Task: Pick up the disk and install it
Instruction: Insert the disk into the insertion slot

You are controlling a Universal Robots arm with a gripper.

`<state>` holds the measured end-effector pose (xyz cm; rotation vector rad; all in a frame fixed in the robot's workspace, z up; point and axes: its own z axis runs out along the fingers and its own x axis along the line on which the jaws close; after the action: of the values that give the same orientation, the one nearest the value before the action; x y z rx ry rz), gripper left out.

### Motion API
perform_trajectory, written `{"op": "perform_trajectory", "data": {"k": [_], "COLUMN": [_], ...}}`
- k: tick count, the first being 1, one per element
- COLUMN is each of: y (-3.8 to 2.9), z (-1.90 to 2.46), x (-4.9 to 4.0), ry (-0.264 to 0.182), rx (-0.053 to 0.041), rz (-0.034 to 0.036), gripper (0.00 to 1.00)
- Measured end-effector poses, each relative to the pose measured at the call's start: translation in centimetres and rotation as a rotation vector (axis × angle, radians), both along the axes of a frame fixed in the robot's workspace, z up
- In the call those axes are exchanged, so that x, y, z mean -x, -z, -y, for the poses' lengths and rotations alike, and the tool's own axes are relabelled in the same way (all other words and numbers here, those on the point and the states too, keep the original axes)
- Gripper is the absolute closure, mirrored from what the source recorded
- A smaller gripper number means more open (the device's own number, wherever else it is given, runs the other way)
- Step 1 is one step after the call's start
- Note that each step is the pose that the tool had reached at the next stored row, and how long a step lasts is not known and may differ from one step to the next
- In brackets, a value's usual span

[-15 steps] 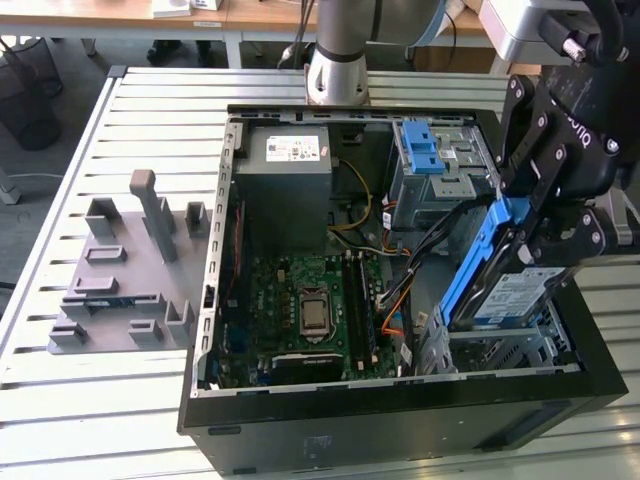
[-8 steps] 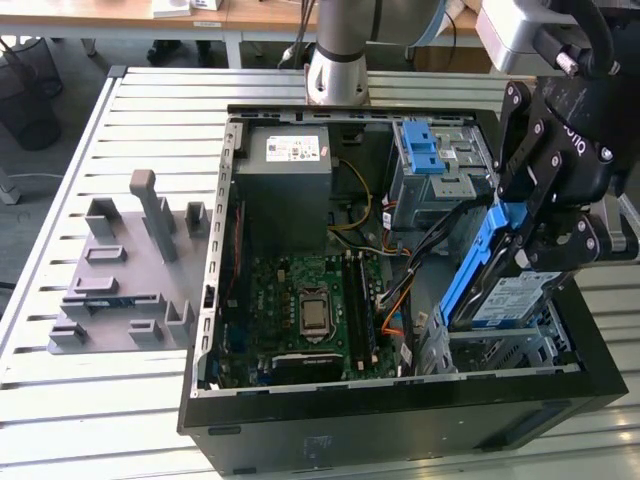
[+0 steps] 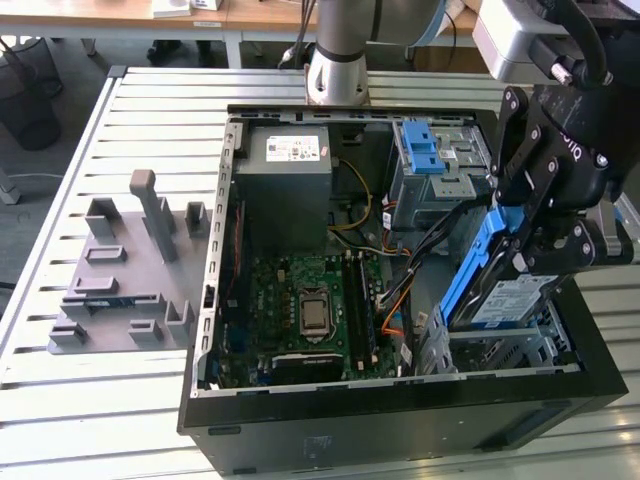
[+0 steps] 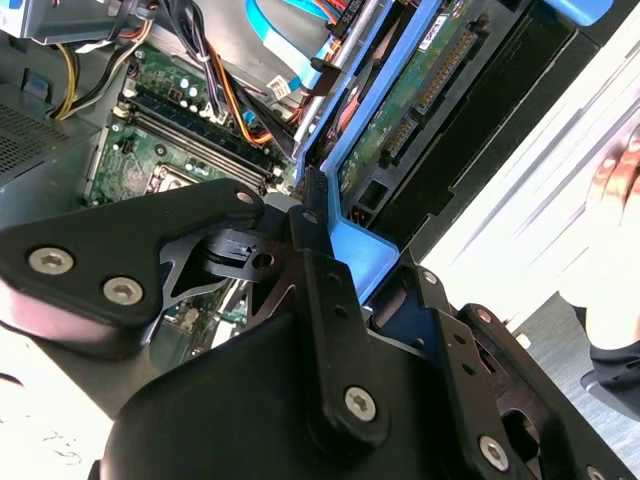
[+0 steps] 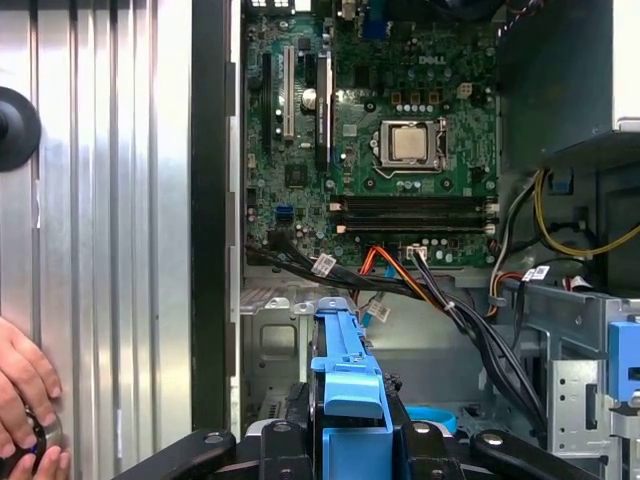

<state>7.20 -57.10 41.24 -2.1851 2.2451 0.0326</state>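
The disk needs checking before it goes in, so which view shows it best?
The exterior view: the disk shows its label face and blue frame, tilted over the computer case, held by the gripper. The second wrist view shows its circuit-board underside; the first wrist view, its blue frame end-on.

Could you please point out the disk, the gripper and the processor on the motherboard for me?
The disk (image 3: 508,299): exterior view, on its blue-and-white label.
The gripper (image 5: 352,434): first wrist view, midway between its fingertips, shut on the disk's blue frame.
The processor (image 5: 408,143): first wrist view, on its metal lid.
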Motion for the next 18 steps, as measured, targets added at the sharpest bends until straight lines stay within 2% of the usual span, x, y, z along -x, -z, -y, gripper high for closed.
{"op": "perform_trajectory", "data": {"k": [18], "y": [1.01], "z": [0.0], "x": [0.0], "ry": [0.0], "rx": [0.0], "rz": [0.0], "gripper": [0.64]}}
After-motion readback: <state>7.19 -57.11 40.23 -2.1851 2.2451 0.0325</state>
